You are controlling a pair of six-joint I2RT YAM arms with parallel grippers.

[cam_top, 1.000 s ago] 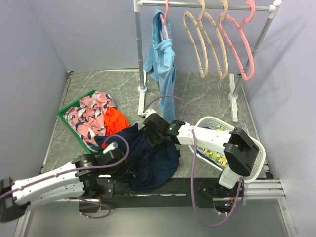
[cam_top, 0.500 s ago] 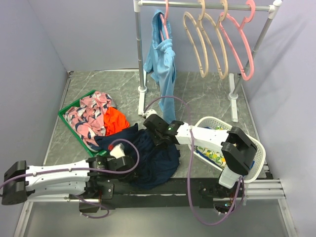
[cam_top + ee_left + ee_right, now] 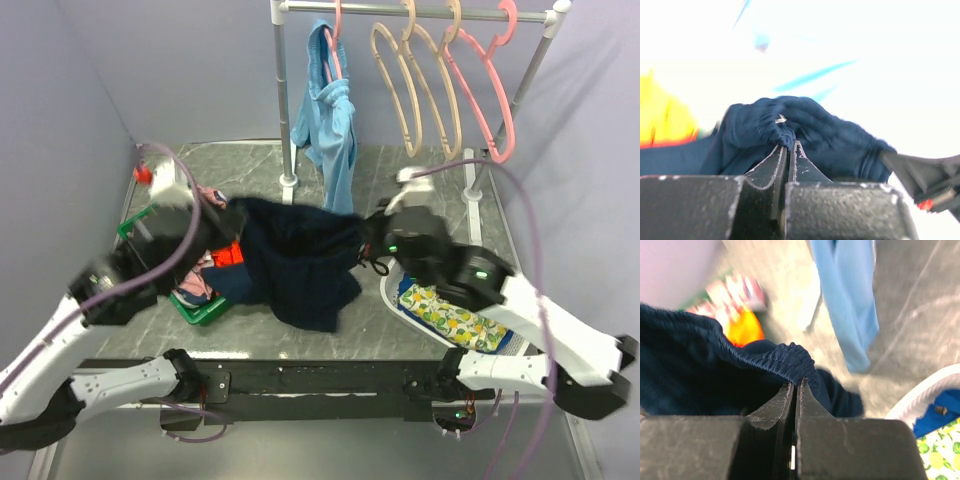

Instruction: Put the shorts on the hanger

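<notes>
Both arms have come up off the table since a second ago, when the shorts lay in a heap at the near edge; now the shorts (image 3: 300, 255) hang stretched between the two grippers above the gray table (image 3: 420, 190). At far left, the green bin (image 3: 200, 308) sits partly hidden under the left arm, with a bit of orange cloth (image 3: 230, 255) showing beside the dark fabric. The left gripper (image 3: 228, 213) holds the left end of the waistband; in its wrist view the jaws of the left gripper (image 3: 788, 145) are pressed together on a bunched fold of the navy shorts (image 3: 805, 130). From that grip the fabric runs rightward in a sagging line, and the legs droop toward the table. Behind the middle of the shorts, a light-blue garment (image 3: 330, 120) hangs from a pink hanger (image 3: 336, 40) on the rail (image 3: 420, 10). The right gripper (image 3: 362, 238) holds the right end of the waistband; its wrist view shows the jaws of the right gripper (image 3: 796, 382) pinched tight on the gathered elastic edge of the shorts (image 3: 690, 375). Farther right on the rail, well above and behind the shorts, hang two beige hangers (image 3: 395, 90), both bare, and then another pink hanger (image 3: 500, 157). Below them, partly under the right arm, sits a white basket (image 3: 392, 297) holding a lemon-print cloth (image 3: 455, 318).
</notes>
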